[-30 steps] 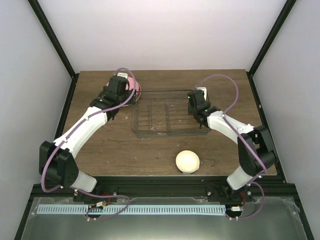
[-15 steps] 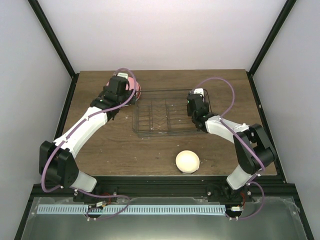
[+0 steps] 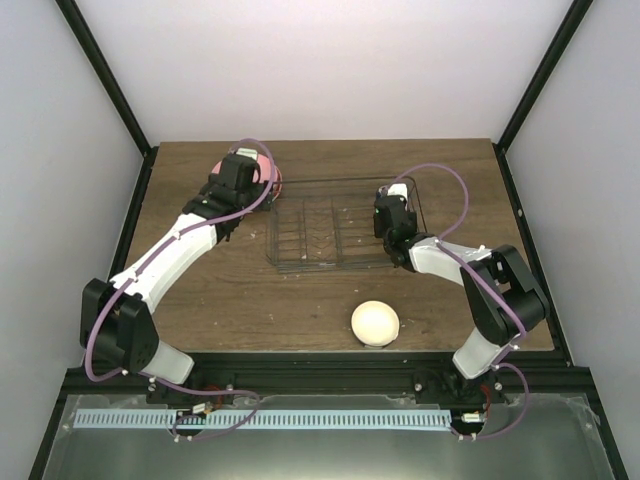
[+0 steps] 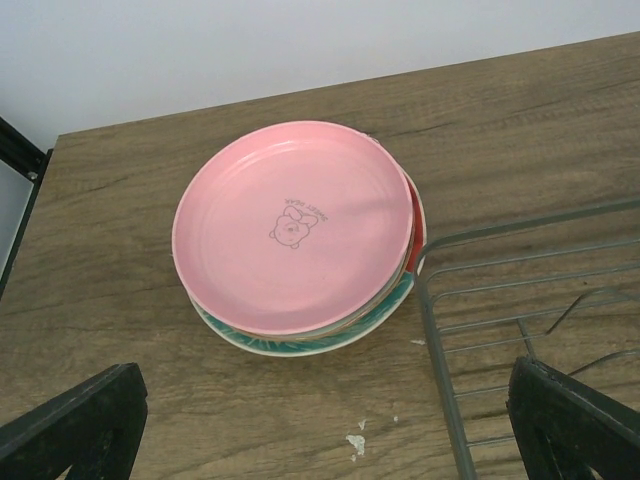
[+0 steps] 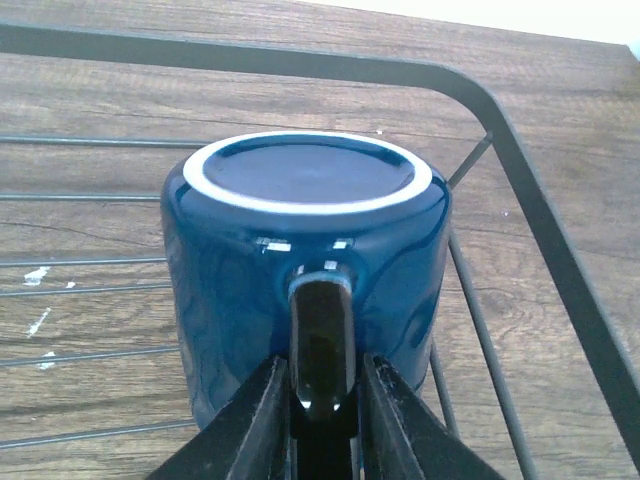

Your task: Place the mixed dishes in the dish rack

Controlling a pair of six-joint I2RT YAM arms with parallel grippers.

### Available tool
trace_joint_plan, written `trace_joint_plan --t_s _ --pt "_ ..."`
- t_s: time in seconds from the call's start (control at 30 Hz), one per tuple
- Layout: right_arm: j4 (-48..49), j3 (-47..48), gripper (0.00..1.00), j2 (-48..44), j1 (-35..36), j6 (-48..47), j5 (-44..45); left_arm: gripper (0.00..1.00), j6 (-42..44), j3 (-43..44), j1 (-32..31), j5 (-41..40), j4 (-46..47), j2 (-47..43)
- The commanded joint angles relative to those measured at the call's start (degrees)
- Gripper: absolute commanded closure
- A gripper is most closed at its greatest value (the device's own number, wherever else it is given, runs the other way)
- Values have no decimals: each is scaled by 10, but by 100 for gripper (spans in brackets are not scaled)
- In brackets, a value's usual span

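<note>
The dish rack (image 3: 320,228) stands mid-table. My right gripper (image 3: 391,216) is at its right end. In the right wrist view it (image 5: 322,410) is shut on the handle of the dark blue mug (image 5: 250,270). The mug is upside down over the rack's floor wires, inside a rounded corner of the rack (image 5: 500,120). My left gripper (image 3: 243,178) is open and empty above and just short of a plate stack (image 3: 268,170) left of the rack. The pink plate (image 4: 295,225) is on top and the teal-and-red plate (image 4: 300,345) is at the bottom. A mint-green plate's edge barely shows between them. The cream bowl (image 3: 375,323) stands upright near the front edge.
The rack's left edge (image 4: 440,340) lies right beside the plate stack. Small white crumbs (image 4: 355,442) lie on the wooden table in front of the stack. Grey walls and black posts enclose the table on three sides.
My right gripper has shifted slightly left and down at the rack's right end, still holding the mug. The left arm has barely moved.
</note>
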Motion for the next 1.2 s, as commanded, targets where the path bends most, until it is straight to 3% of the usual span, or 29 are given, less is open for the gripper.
trace_joint_plan --t_s 0.0,0.27,0.33,0.6,0.8,0.93,1.07,1.17 --pt "1 0 74 -9 6 20 -8 0 -1 -4 1 1 8 8" --pt "-68 8 57 -39 12 45 -56 0 -4 -5 2 12 2 12" --pt "-93 13 49 -45 13 51 -68 0 -3 -7 1 22 1 11" --pt "-215 44 21 -104 17 64 -144 0 36 -21 2 171 -19 0" --pt "-297 84 18 -159 17 64 -162 0 72 5 -5 275 -91 16" --pt "-351 128 16 -185 17 83 -106 0 103 29 -31 303 -149 30" --pt "-457 246 15 -131 7 127 22 0 132 50 -73 331 -215 53" --pt "-519 344 15 -66 -27 162 27 0 138 60 -102 361 -235 70"
